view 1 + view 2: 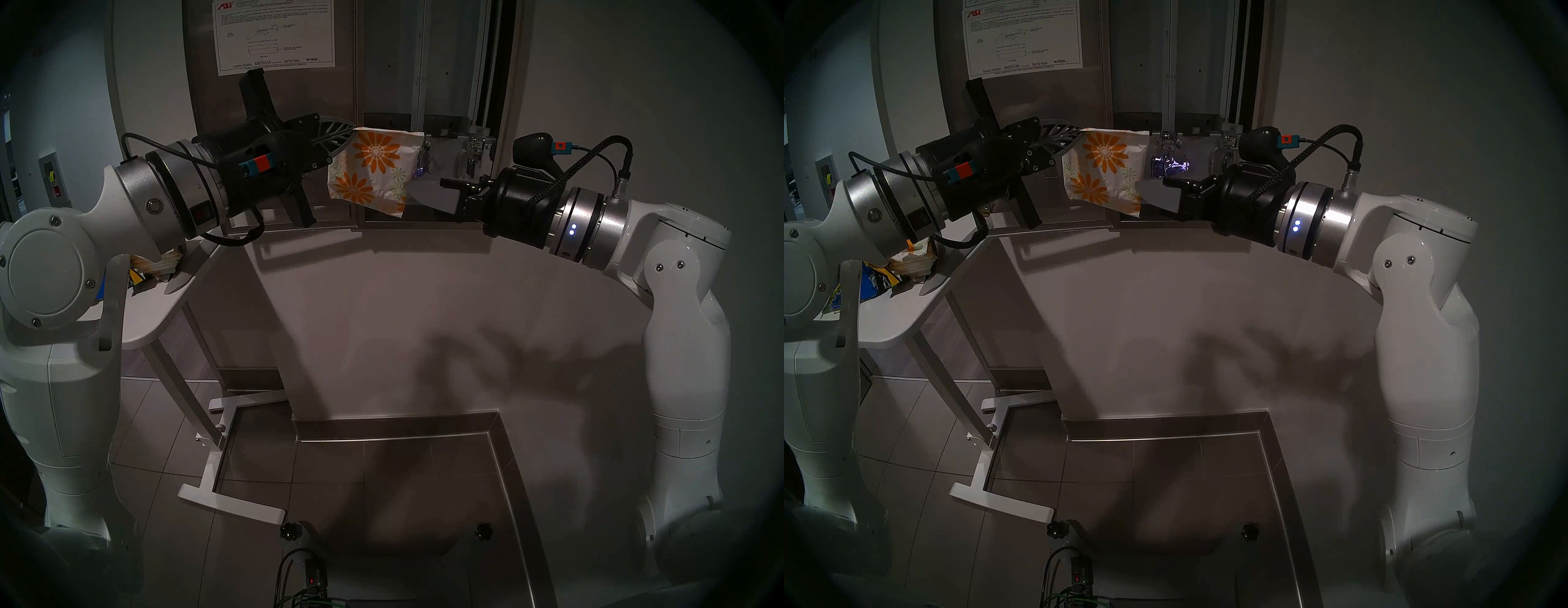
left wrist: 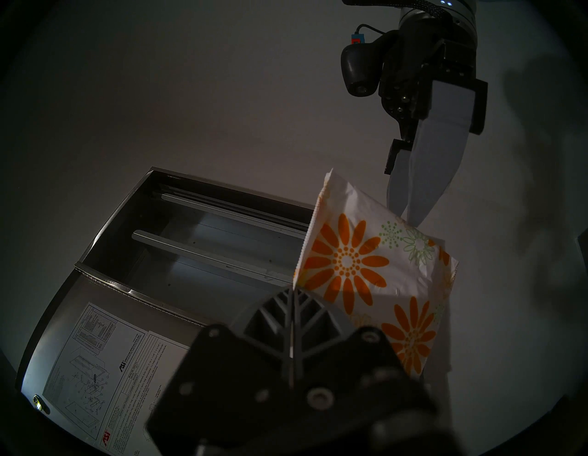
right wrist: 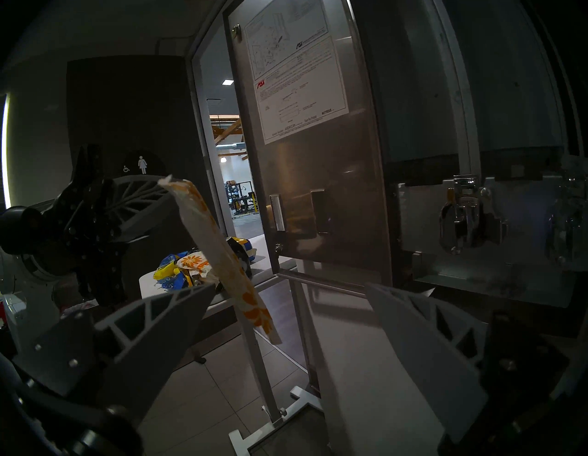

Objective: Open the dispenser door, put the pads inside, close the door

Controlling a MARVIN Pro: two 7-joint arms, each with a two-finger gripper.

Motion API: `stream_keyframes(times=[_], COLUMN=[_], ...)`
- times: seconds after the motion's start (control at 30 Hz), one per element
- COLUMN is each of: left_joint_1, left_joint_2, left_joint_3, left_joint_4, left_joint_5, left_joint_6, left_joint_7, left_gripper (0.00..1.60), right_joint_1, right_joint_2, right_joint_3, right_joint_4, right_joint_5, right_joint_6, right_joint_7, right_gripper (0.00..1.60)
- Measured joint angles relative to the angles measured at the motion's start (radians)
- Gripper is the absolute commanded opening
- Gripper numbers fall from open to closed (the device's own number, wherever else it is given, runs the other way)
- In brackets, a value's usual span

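A white pad with orange flower print (image 1: 373,170) hangs in front of the open dispenser (image 1: 449,63). My left gripper (image 1: 343,136) is shut on the pad's upper left corner, as the left wrist view (image 2: 291,293) shows. My right gripper (image 1: 418,193) is open at the pad's lower right edge. In the right wrist view the pad (image 3: 216,248) is edge-on and its lower end lies between the spread fingers (image 3: 178,305), close to the left one. The dispenser door (image 1: 271,97) is swung open to the left, instruction sheet facing me. Chrome levers (image 3: 464,216) sit behind the pad.
A white side table (image 1: 161,314) stands at the left with a torn blue-and-yellow bag (image 3: 168,274) and more flower-print pads (image 1: 911,259). Its white foot frame (image 1: 229,501) lies on the tiled floor. An open doorway (image 3: 235,178) is beyond the door.
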Motion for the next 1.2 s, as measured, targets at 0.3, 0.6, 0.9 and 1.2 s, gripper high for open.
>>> stream_keyframes(times=[0.3,0.6,0.9,1.2], left_joint_1=[-0.001,-0.002,-0.003,-0.003], left_joint_2=[-0.002,-0.005,-0.008,-0.010], left_joint_3=[0.000,0.000,-0.001,-0.001], left_joint_4=[0.000,0.000,0.000,0.000], left_joint_5=[0.002,0.003,0.005,0.006], left_joint_6=[0.000,0.000,0.000,0.000], left_joint_7=[-0.003,-0.005,-0.008,-0.010], left_gripper=[0.00,0.00,0.00,0.00], right_joint_1=[0.038,0.091,0.131,0.154], right_joint_2=[0.035,0.027,0.014,0.004], right_joint_3=[-0.010,-0.081,-0.132,-0.155], right_joint_4=[0.007,0.031,0.064,0.093], right_joint_5=[0.040,0.058,0.063,0.064], right_joint_6=[0.000,0.000,-0.001,-0.007], right_joint_7=[-0.025,-0.052,-0.067,-0.071], right_gripper=[1.60,1.60,1.60,1.25])
